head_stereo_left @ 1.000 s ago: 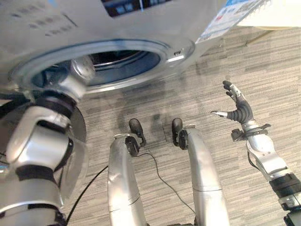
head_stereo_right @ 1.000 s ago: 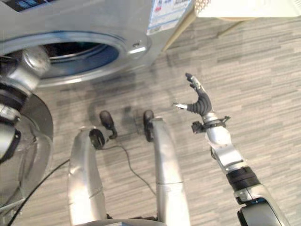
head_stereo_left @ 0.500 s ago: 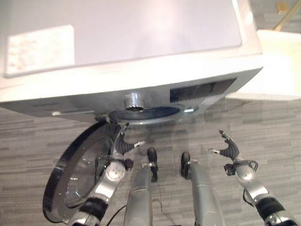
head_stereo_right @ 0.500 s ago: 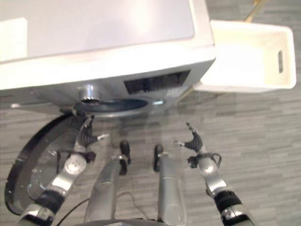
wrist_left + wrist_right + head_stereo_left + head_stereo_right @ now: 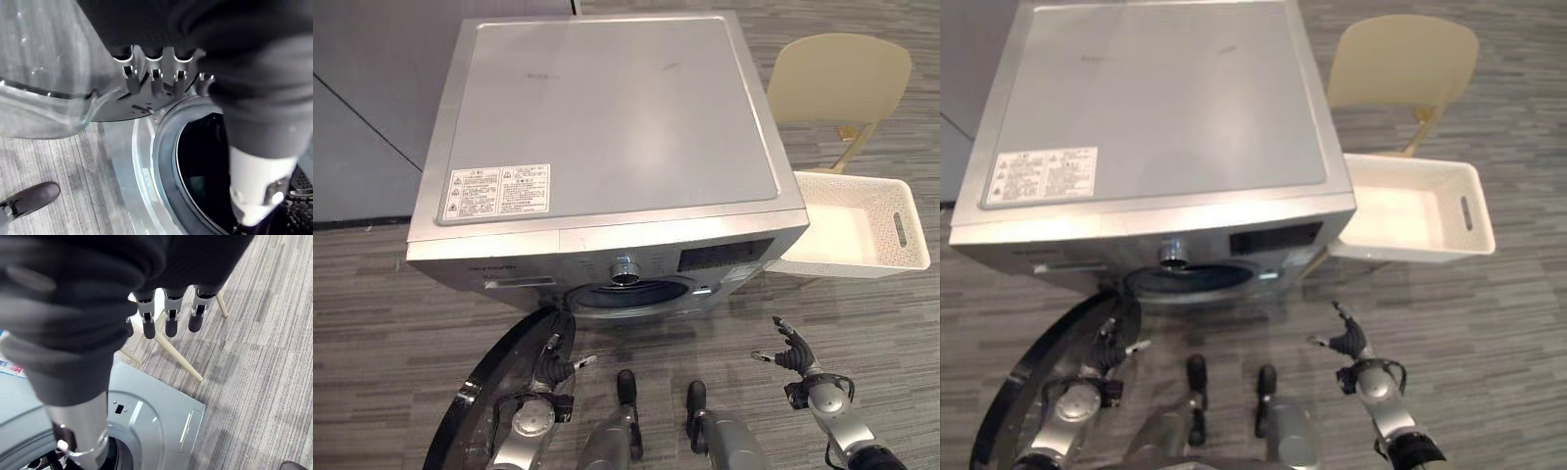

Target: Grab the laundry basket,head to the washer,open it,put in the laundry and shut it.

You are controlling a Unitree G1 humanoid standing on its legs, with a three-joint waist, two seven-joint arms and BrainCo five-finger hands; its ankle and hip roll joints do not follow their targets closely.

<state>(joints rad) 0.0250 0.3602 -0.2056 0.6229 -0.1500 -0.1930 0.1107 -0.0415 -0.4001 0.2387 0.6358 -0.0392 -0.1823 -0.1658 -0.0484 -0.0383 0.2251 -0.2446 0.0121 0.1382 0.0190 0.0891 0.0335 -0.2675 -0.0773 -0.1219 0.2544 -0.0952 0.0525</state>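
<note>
Your left hand point(image 5: 551, 368) sits at about 7 o'clock in the left eye view, fingers relaxed and a little spread, holding nothing, just beside the inner face of the washer door point(image 5: 480, 411). In its wrist view the fingertips point(image 5: 156, 85) hang close to the door's glass bowl point(image 5: 46, 105), but you cannot tell whether they touch it. The door stands swung wide to 8 o'clock, and past the hand you see the round opening point(image 5: 628, 292) dark inside.

Your right hand point(image 5: 793, 354) hovers at 5 o'clock over the striped floor point(image 5: 391, 294), fingers loosely spread, thumb apart, empty. In its wrist view the fingers point(image 5: 168, 313) point toward wooden chair legs point(image 5: 178, 357).

The washer point(image 5: 607, 147) fills the middle, a knob point(image 5: 624, 269) above the opening. The white laundry basket point(image 5: 857, 230) rests at 3 o'clock, just beside the washer's right side, on a pale chair point(image 5: 837, 83).
</note>
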